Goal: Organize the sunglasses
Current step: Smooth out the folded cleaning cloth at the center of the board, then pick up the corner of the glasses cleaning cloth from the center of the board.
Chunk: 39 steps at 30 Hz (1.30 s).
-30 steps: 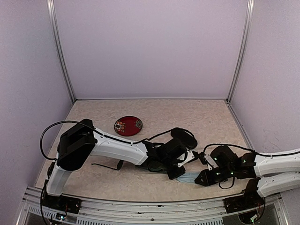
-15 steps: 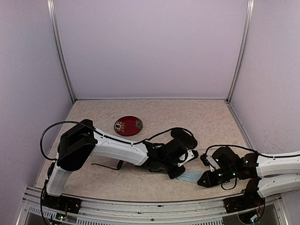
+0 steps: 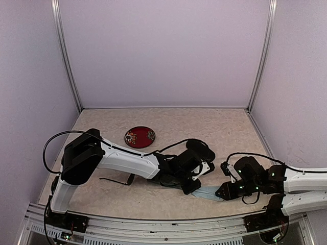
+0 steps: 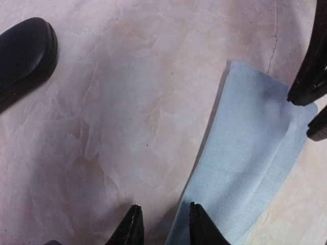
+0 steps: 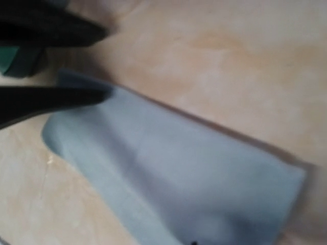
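No text, label, brand, number or sign can be read in any of the views. The red dish (image 3: 140, 137) is marked only with a light pattern, too small to be made out as lettering. The blue-grey cloth (image 4: 250, 158) is seen as a plain surface with nothing printed on it.

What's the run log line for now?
left claw: open over blue-grey cloth | right claw: open at its far corner | black-framed sunglasses: untouched

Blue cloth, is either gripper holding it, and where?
Neither is holding it. The left gripper straddles the blue cloth's long edge; the right gripper sits at its other end.
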Available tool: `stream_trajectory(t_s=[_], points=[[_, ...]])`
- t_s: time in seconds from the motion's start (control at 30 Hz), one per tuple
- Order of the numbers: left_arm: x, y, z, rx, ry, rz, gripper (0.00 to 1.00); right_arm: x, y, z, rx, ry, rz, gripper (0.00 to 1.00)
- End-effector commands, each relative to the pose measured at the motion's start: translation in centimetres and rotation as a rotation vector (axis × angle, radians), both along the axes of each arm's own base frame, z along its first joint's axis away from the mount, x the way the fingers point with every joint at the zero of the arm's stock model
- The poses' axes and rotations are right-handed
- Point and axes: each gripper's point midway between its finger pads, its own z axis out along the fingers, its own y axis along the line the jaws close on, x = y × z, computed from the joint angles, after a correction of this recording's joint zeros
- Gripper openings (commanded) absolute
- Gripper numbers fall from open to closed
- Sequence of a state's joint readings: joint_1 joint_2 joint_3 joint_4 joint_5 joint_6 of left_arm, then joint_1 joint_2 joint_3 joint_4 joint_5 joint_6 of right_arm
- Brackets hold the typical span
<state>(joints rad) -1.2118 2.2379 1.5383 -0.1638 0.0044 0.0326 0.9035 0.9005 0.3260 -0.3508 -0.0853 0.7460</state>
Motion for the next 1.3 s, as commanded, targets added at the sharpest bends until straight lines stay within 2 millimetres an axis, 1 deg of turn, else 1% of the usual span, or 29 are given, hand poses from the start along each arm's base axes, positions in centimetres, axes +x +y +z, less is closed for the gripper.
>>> stream_trajectory(t_s=[0.0,0.13,0.27,0.57,0.97,1.07,1.17,1.27], points=[[0.2,-1.0,4.1,-0.11,-0.011,0.007,0.31,0.0,-1.4,0.0,-0.058,0.02,-0.074,0.25],[0.4,-1.3,5.3,-0.144,-0.034,0.025,0.31,-0.4,-2.0,-0.4,-0.069,0.053,-0.107,0.25],[0.9,-1.3,6.1,-0.167,-0.06,0.053,0.32,-0.6,-2.3,-0.3,-0.066,0.06,-0.127,0.27],[0.9,-1.2,6.9,-0.177,-0.094,0.069,0.32,-1.4,-2.7,-1.6,-0.09,0.098,-0.131,0.29],[0.5,-0.6,7.3,-0.167,-0.12,0.076,0.33,-1.3,-2.0,-2.3,-0.094,0.11,-0.11,0.18],[0.5,-0.3,7.4,-0.166,-0.127,0.083,0.33,-1.2,-2.0,-2.4,-0.1,0.109,-0.111,0.13],[0.5,0.1,7.7,-0.172,-0.135,0.091,0.33,-0.7,-1.9,-1.8,-0.094,0.084,-0.119,0.06],[0.5,0.6,8.1,-0.182,-0.139,0.097,0.33,0.0,-1.4,-0.3,-0.064,0.044,-0.125,0.0]])
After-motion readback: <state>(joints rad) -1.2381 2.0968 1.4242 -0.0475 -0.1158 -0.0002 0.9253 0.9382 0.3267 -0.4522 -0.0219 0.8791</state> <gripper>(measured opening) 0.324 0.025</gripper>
